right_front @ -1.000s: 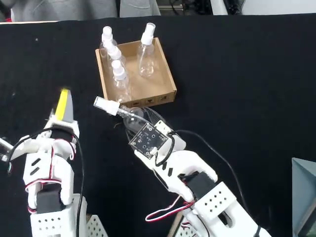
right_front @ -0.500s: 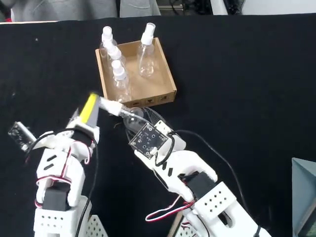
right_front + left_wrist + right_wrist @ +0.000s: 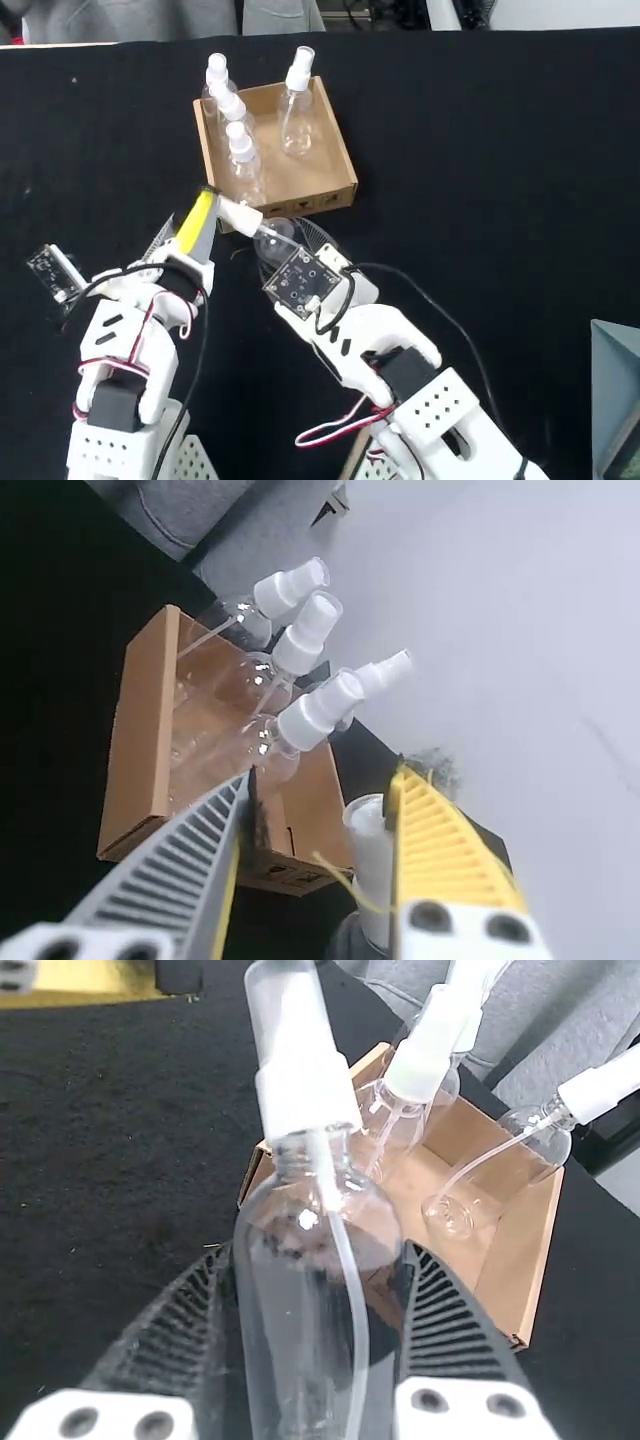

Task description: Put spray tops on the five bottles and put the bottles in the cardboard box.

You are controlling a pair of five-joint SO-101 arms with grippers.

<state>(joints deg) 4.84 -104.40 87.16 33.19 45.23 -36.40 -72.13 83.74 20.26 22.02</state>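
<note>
Left jaws partly hide the spray top (image 3: 366,860) on the held bottle (image 3: 300,1360).

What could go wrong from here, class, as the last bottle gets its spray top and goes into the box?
1. The left tool stands open around the spray top on the bottle in the right tool; an off-centre squeeze might tilt the top or knock it off.
2. Four capped bottles stand in the cardboard box; the fifth might topple one going in.
</note>
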